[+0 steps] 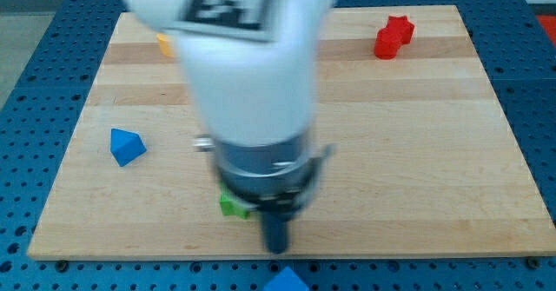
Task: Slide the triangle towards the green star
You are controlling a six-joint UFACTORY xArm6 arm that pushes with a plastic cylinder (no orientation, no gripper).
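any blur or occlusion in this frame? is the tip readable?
Camera view: the arm is motion-blurred and hides the board's centre; my tip is soft, near the bottom edge, right of the partly hidden green block. Blue triangle and red block are sharp; lighting even.

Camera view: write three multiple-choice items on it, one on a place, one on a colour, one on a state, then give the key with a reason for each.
1. Where on the board is the blue triangle?
A. the view's left
B. the view's top right
C. dead centre

2. What colour is the block at the view's top right?
A. yellow
B. red
C. purple

3. How does my tip stand to the blue triangle?
A. pressed against it
B. apart from it, to the view's right
C. resting on top of it

Key: 1 A, it sits near the left edge. 2 B, the red block is there. 3 B, bare wood lies between them; the tip is beside the green block.
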